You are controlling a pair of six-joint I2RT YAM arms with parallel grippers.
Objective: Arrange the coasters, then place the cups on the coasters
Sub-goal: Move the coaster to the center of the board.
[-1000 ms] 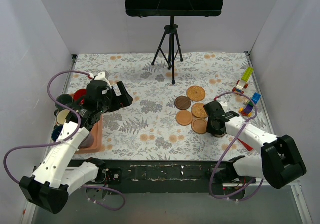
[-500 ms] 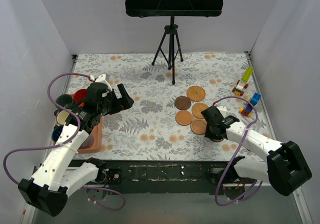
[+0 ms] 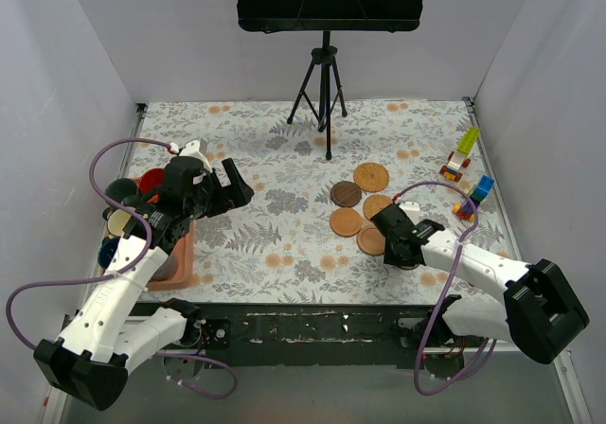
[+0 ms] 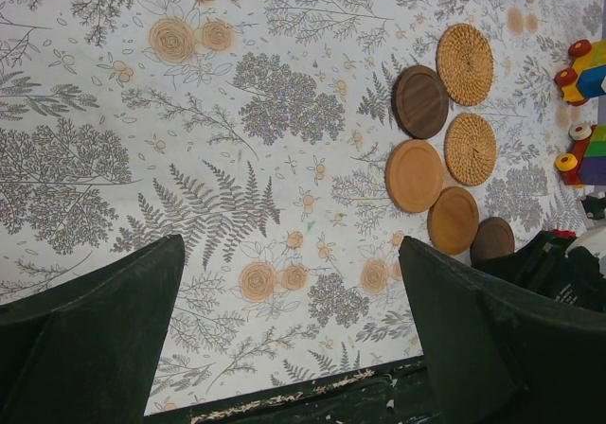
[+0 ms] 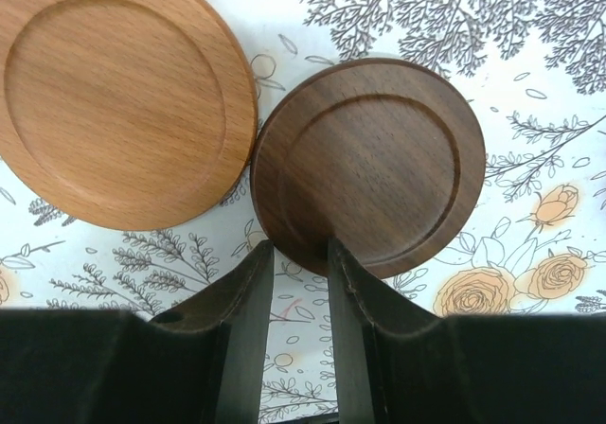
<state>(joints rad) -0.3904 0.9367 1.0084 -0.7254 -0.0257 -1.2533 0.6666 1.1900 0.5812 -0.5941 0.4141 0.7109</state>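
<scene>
right hand (image 5: pixel 299 250) at near rim of flat dark coaster (image 5: pixel 369 164)

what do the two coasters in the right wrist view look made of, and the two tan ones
Dark coaster: likely a walnut-like wood, matte, with grain streaks visible. Orange-brown coaster: a lighter wood, fine grain, smooth satin look. Tan coasters: woven rattan or a similar fibre, with the concentric weave showing.

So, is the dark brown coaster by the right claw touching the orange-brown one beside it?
Touching. In the right wrist view the dark brown coaster and the orange-brown coaster meet rim to rim, no cloth showing between them.
</scene>
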